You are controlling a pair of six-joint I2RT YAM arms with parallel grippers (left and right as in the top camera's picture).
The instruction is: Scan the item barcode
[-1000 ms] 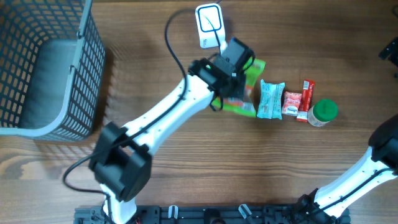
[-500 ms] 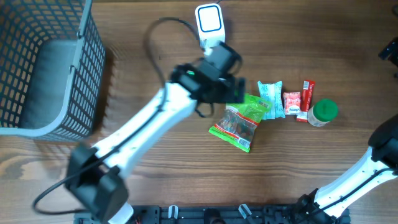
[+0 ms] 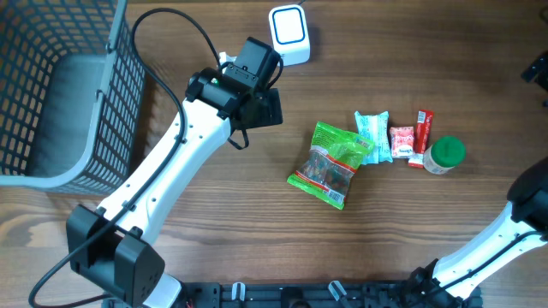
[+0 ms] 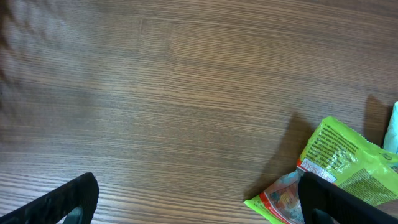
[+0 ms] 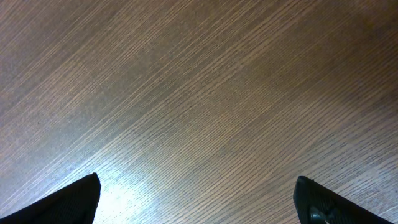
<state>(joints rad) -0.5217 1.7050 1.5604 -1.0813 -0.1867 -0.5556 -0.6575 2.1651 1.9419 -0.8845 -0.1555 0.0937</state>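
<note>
The item, a green snack bag (image 3: 331, 164), lies flat on the wooden table, and its corner shows at the lower right of the left wrist view (image 4: 348, 171). At the back edge stands the white scanner (image 3: 289, 32) with its blue window. My left gripper (image 3: 261, 107) hovers to the left of the bag and below-left of the scanner. It is open (image 4: 199, 202) with mostly bare wood between its fingers. My right gripper (image 5: 199, 199) is open over empty tabletop, and in the overhead view only a dark bit of it (image 3: 538, 68) shows at the far right edge.
A pale blue packet (image 3: 372, 135), a red-white packet (image 3: 402, 141), a red stick pack (image 3: 421, 133) and a green-lidded jar (image 3: 443, 155) lie in a row right of the bag. A grey wire basket (image 3: 120, 94) fills the left side. The right arm (image 3: 514, 222) crosses the lower right corner.
My left gripper has opened and let go of the green bag, which now lies on the table. The left arm has swung left, away from the bag. The right arm has stayed still.
</note>
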